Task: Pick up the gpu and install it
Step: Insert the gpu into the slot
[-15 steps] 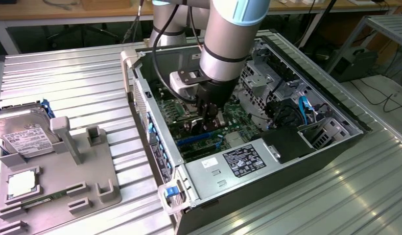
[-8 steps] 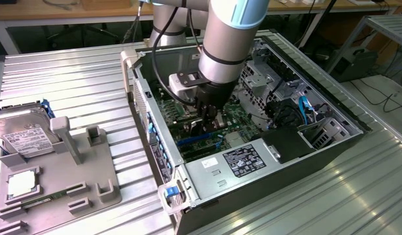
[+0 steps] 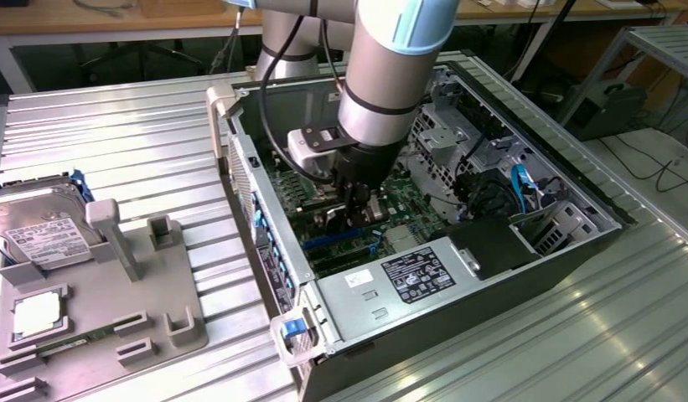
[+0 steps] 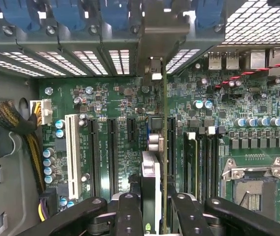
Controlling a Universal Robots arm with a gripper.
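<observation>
Green circuit board, the motherboard [image 4: 125,98], lay flat in the bottom of the open PC case [image 3: 567,251], & the arm [image 3: 383,75] reached straight down into that case. In the wrist view the gripper [image 4: 152,209] had its jaws closed partway on the gpu [image 4: 154,167], which was seen edge-on as a thin card standing upright between the two black fingers [image 4: 130,216]. Its silvery bracket end [image 4: 153,69] pointed to the rear wall of the case, near the perforated slot covers [image 4: 117,56]. The card stood over the row of black expansion slots [image 4: 112,147], w/ the long white slot [image 4: 72,152] further to one side & the empty CPU socket [image 4: 253,187] to the other side. I could not tell if the card edge was already seated in a slot or only above it. In the exterior view the gripper [image 3: 359,209] was low over the board, close to the power supply [image 3: 406,280]. On the table [image 3: 120,134], at the exterior view's left, a grey fixture tray [image 3: 109,293] was standing, w/ a hard drive [image 3: 31,226] beside it.
</observation>
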